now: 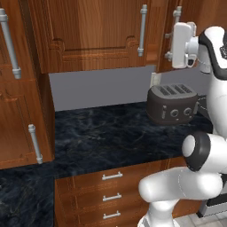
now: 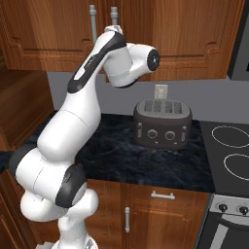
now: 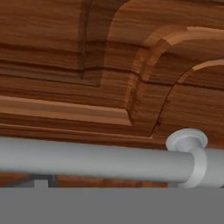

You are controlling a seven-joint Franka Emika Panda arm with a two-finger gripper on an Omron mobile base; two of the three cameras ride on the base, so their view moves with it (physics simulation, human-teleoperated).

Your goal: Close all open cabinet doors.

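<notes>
The arm is reaching high, its white hand (image 1: 182, 44) right up against the wall cabinets above the dark marbled surface (image 1: 111, 137). From the left base view the hand sits at the bar handle (image 1: 177, 17) of the right-hand cabinet door (image 1: 195, 13), which stands just beside the neighbouring cabinet door (image 1: 95, 31) with its own grey bar handle (image 1: 142, 30). From the right base view the two handles (image 2: 92, 22) rise side by side just above the wrist, and the right-hand door there still stands slightly open. The hand view is pressed in close: reddish-brown raised-panel moulding (image 3: 131, 78) with a grey bar (image 3: 96, 162) running across the lower part and its round mounting post (image 3: 188, 142) at the right. Whether the fingers are apart or together I cannot tell; they are hidden low in that view. Below, a dark four-slot toaster (image 2: 163, 121) sits on the surface near a wall outlet (image 2: 160, 91), with a stovetop (image 2: 228, 146) to its right and drawer fronts (image 1: 111, 190) under the surface edge. At far left, a tall cabinet door (image 1: 17, 84) stands with two more bar handles.
</notes>
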